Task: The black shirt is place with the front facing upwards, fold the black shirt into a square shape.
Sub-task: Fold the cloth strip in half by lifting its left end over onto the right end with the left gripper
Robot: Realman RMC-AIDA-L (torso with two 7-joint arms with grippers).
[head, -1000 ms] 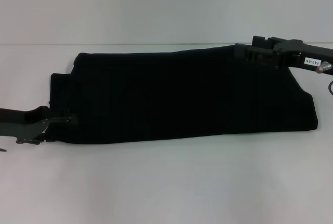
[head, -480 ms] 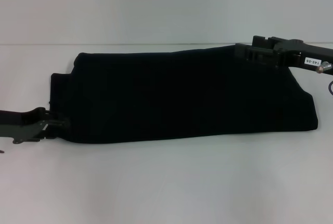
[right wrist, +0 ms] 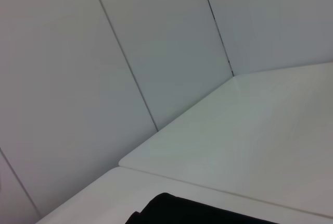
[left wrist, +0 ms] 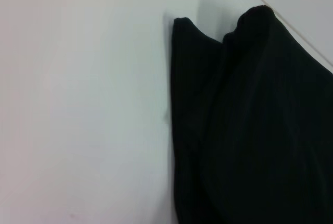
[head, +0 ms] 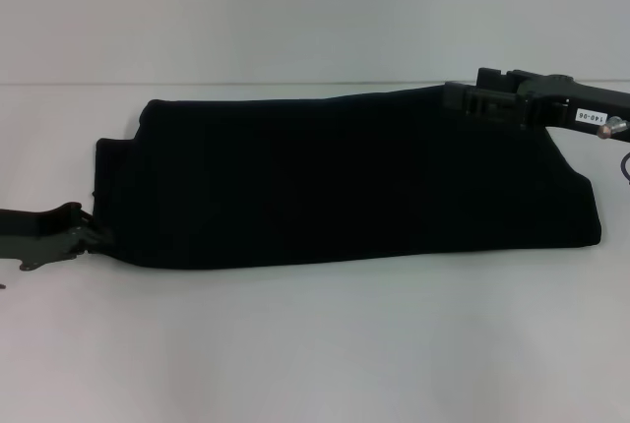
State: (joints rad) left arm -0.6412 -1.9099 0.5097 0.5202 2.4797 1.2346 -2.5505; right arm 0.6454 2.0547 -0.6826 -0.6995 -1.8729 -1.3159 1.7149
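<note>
From the head view, the black shirt (head: pixel 345 182) lies folded into a long band across the white table (head: pixel 315 344), running from the robot's left side to its right; no lettering and no label show on it. Its near edge is almost straight, and the far edge rises toward the right. At the left end a lower layer of cloth sticks out a little beyond the upper layer. The left gripper (head: pixel 94 236) is low at the near-left corner of the shirt, its tip touching the cloth edge or just beside it — whether it is clenched or released I cannot tell, because the dark fingers merge with the dark fabric. The right gripper (head: pixel 458 100) is at the far-right corner of the shirt, over the edge of the fabric; there also the pincer's state cannot be read. Behind the table stands a pale wall (head: pixel 315 10). In the left wrist view, the shirt (left wrist: pixel 250 130) fills one side of the picture with soft folds and two rounded corners, and the bare table (left wrist: pixel 78 104) takes the rest. In the right wrist view, only a small dark corner of the shirt (right wrist: pixel 197 211) appears on the table (right wrist: pixel 250 130) — beyond it are the wall panels (right wrist: pixel 130 41) with thin seams.
</note>
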